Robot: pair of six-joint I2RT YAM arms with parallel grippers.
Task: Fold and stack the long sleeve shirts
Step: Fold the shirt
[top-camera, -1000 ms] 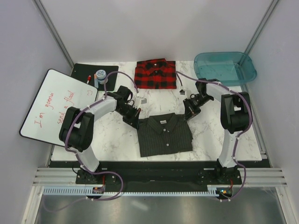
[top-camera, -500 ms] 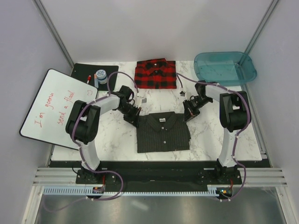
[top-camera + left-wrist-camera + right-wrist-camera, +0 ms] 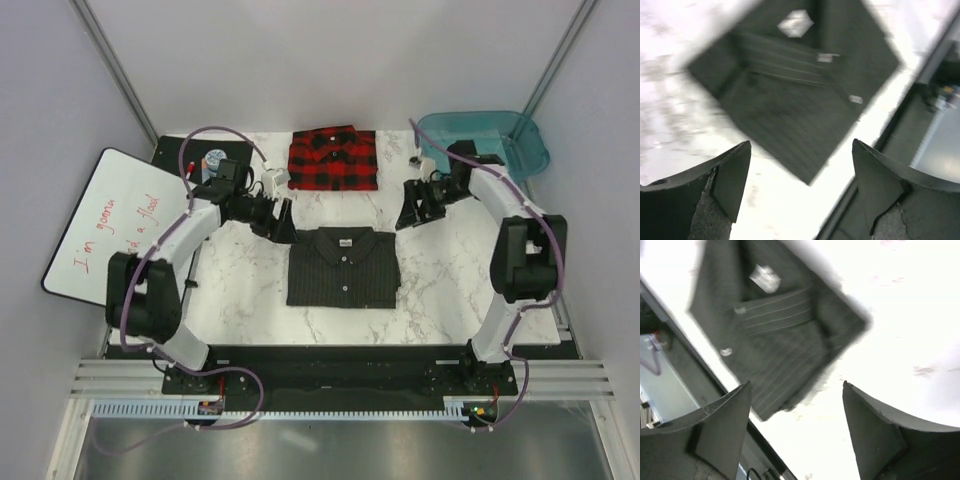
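The dark pinstriped long sleeve shirt (image 3: 343,268) lies folded flat, collar toward the back, in the middle of the marble table. The red-and-black plaid shirt (image 3: 333,160) lies folded behind it. My left gripper (image 3: 283,222) hovers open off the dark shirt's back left corner, holding nothing. My right gripper (image 3: 408,212) hovers open off its back right corner, also holding nothing. The left wrist view looks down on the dark shirt (image 3: 790,95) beyond the spread left gripper (image 3: 801,145). In the right wrist view the same shirt (image 3: 775,335) lies beyond the spread right gripper (image 3: 796,385).
A teal plastic tub (image 3: 483,143) stands at the back right, close behind the right arm. A whiteboard (image 3: 105,225) with red writing lies at the left. Behind it a black mat (image 3: 180,152) carries a small jar (image 3: 215,160) and a marker.
Both grippers have let go of the dark shirt's shoulders, opened, and pulled up and outward toward the back. The dark shirt now lies flat, a little further left.
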